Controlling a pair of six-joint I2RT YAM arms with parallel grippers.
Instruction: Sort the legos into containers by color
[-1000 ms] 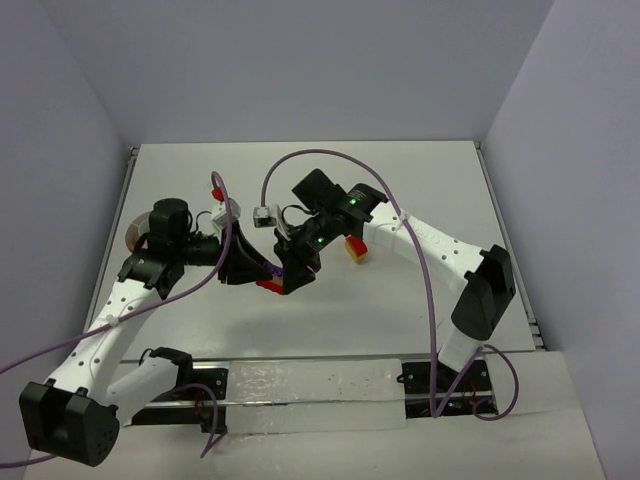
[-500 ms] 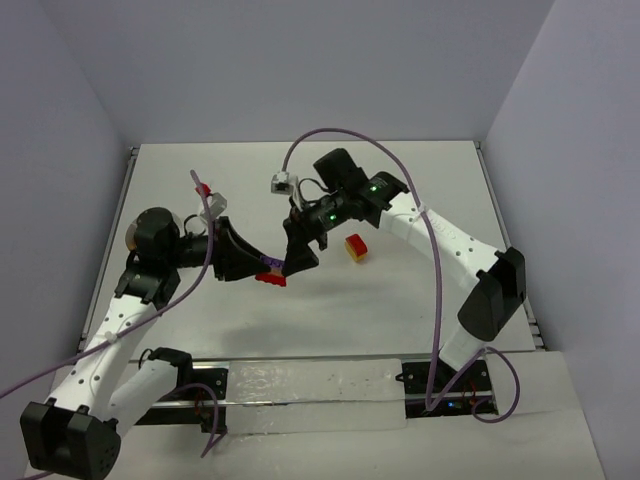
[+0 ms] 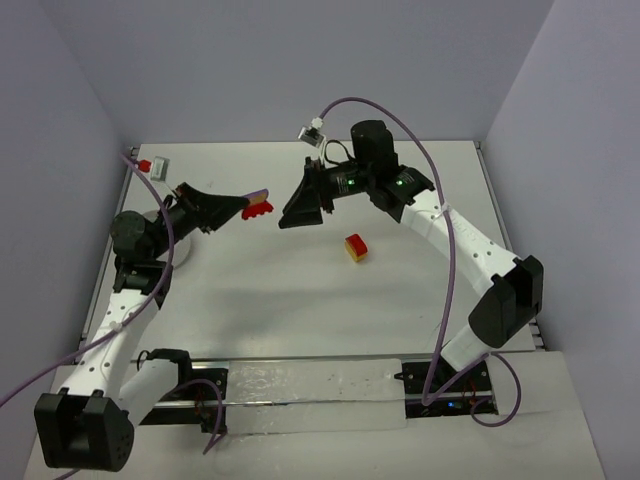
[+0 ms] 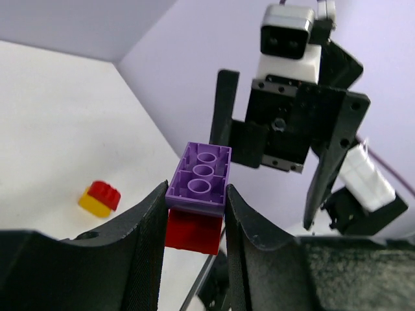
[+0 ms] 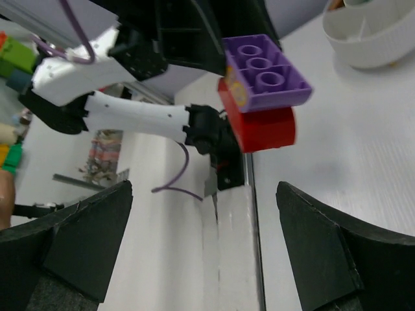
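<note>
My left gripper is raised over the table's far left and shut on two joined legos. These are a purple brick stacked on a red brick, both clamped between the pads. My right gripper hangs just right of them, open and empty, its fingers spread wide; the purple brick and red brick sit ahead of it. A red-and-yellow brick lies on the table in the middle. The white tub shows at the top right of the right wrist view.
White walls enclose the table on the left, far and right sides. Purple cables loop above both arms. The arm bases and a metal rail run along the near edge.
The right gripper has opened, let go of the joined bricks and drawn back toward the far side. The left arm has swung the purple-and-red stack up and to the far left.
</note>
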